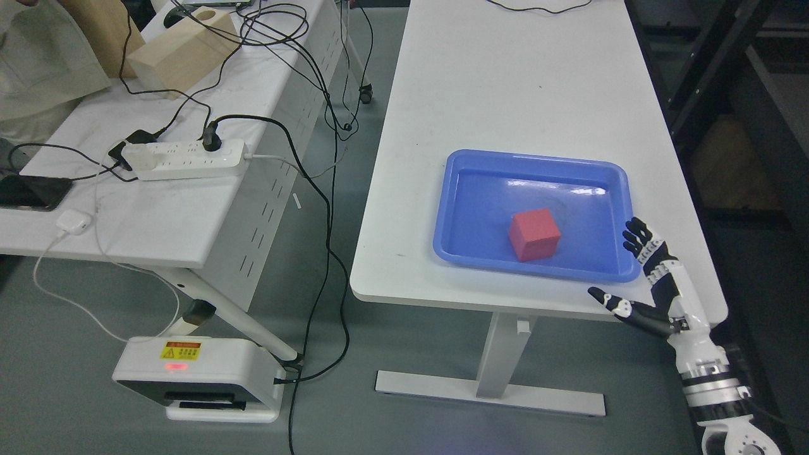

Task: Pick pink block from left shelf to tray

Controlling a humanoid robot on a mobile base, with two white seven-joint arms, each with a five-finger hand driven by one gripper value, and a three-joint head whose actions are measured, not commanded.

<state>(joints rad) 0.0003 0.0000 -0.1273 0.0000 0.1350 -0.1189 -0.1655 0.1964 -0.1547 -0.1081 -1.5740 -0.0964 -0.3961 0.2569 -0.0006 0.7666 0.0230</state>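
A pink-red block (535, 235) lies inside the blue tray (468, 253), a little in front of its middle. The tray sits on the white table (505, 82) near the front edge. My right hand (622, 265) comes in from the lower right and hovers by the tray's right front corner. Its fingers (639, 239) are spread and hold nothing, with the thumb pointing left. The hand is apart from the block. A shelf shows in this view. My left arm is out of view.
A second white table (158, 208) on the left carries a power strip (183, 159), cables, a phone (31, 192) and wooden blocks (183, 54). Cables hang into the gap between tables. A white device (199, 378) sits on the floor. A dark rack (746, 95) stands right.
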